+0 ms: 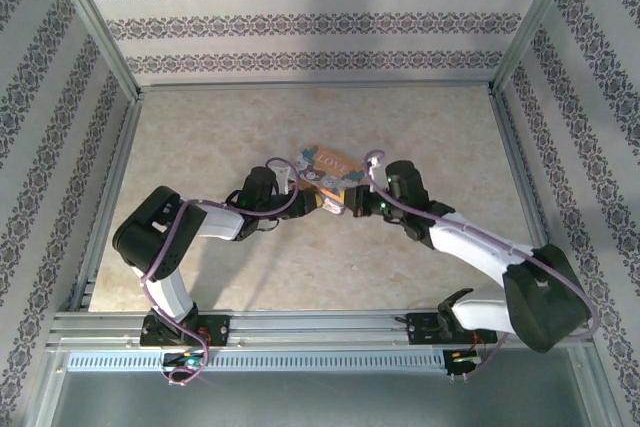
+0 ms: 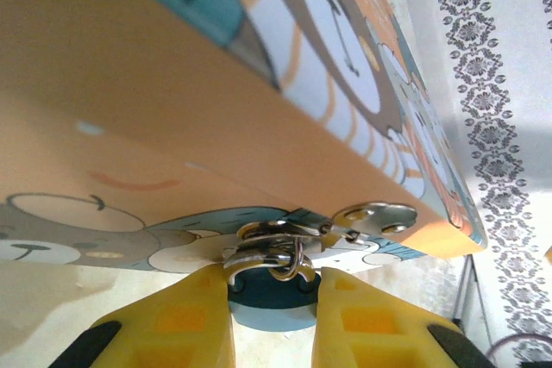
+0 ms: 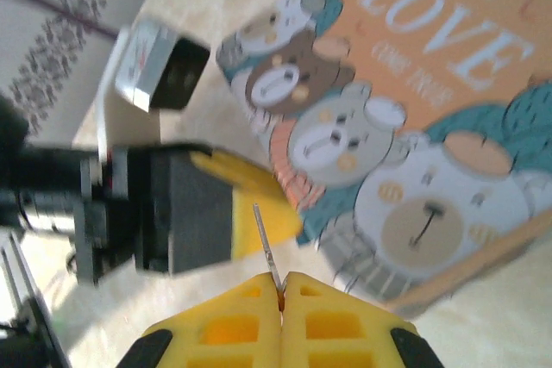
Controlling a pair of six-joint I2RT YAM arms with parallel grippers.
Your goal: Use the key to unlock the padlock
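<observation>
An orange box (image 1: 330, 161) lettered "LOVE" with cartoon bears lies mid-table and also appears in the left wrist view (image 2: 129, 84) and the right wrist view (image 3: 431, 101). From its metal hasp (image 2: 373, 216) hangs the padlock (image 2: 272, 301), a small round blue body with a silvery shackle. My left gripper (image 2: 274, 321) has its yellow fingers (image 2: 177, 325) pressed against both sides of the padlock. My right gripper (image 3: 282, 289) is shut on the key (image 3: 266, 243). The key's thin silvery shaft sticks out toward the left gripper's yellow finger (image 3: 252, 196), and its head is hidden between the pads.
Both grippers (image 1: 318, 197) (image 1: 352, 203) meet at the box's near edge. Patterned walls and metal frame rails (image 1: 110, 197) enclose the beige table (image 1: 250, 127). The left arm's black wrist (image 3: 172, 213) crowds the space left of the key.
</observation>
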